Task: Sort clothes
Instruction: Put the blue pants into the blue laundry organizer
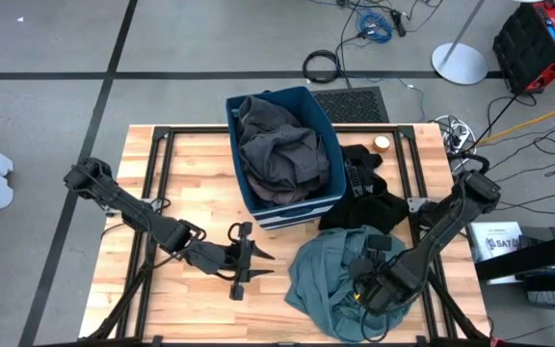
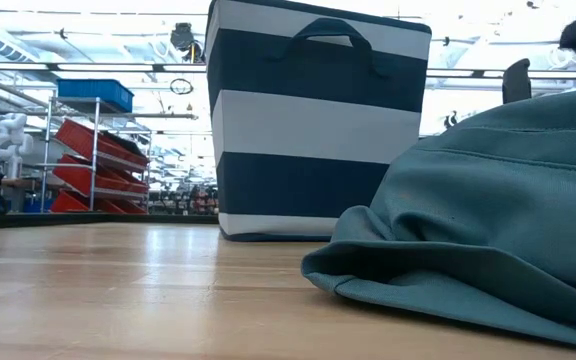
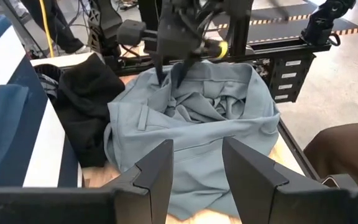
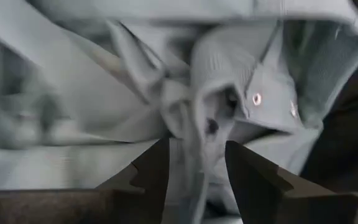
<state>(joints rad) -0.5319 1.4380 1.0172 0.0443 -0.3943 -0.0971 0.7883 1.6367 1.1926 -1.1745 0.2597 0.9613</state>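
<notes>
The grey-green garment [image 1: 330, 280] is lying bunched on the table [image 1: 191, 154], front right, just in front of the black garment [image 1: 359, 193], which is sitting beside the navy-and-white striped bin [image 1: 328, 135]. A dark grey garment [image 1: 277, 145] is filling that bin.

Risks, as I judge them: the right tool [image 3: 173, 71] may bite only a thin fold, so the cloth may be slipping out on the lift. The hem is touching the black piece, so both may be dragging together. Metal fasteners by the waistband could be snagging a finger.

The right tool is sitting down in the crumpled middle of the grey-green garment w/ fingers apart by a moderate gap, fabric bunching between them, not yet clamped. The left tool [image 1: 249, 262] is hovering over bare table just left of the garment, fingers part open, holding nothing.
</notes>
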